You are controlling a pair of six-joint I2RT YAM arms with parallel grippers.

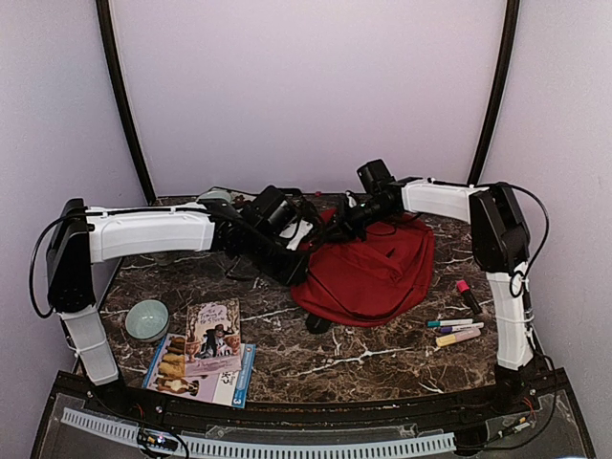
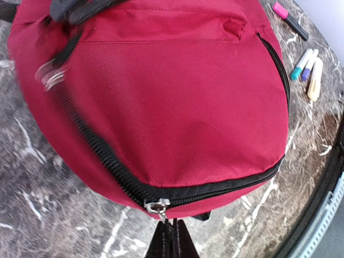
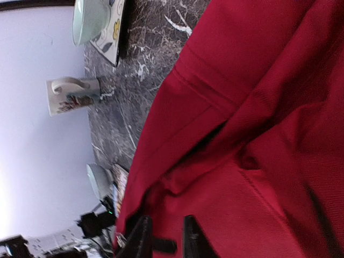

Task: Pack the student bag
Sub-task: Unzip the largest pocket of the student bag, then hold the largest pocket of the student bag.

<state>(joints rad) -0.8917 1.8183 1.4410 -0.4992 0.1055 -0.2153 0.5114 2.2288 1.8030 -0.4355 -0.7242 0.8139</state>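
Left gripper (image 2: 167, 228) is clamped tight, apparently on the zipper pull (image 2: 157, 206). The student bag (image 2: 177, 107) bulges straight away from the jaws, its zipper track curving off to both sides. Right gripper (image 3: 164, 232) is parted just a crack over red fabric, nothing clearly held. The bag lies far-centre on the table (image 1: 287, 363), long axis slanting toward the far-right corner. Markers (image 1: 457, 330) line the right edge, and marble shows along the near edge.
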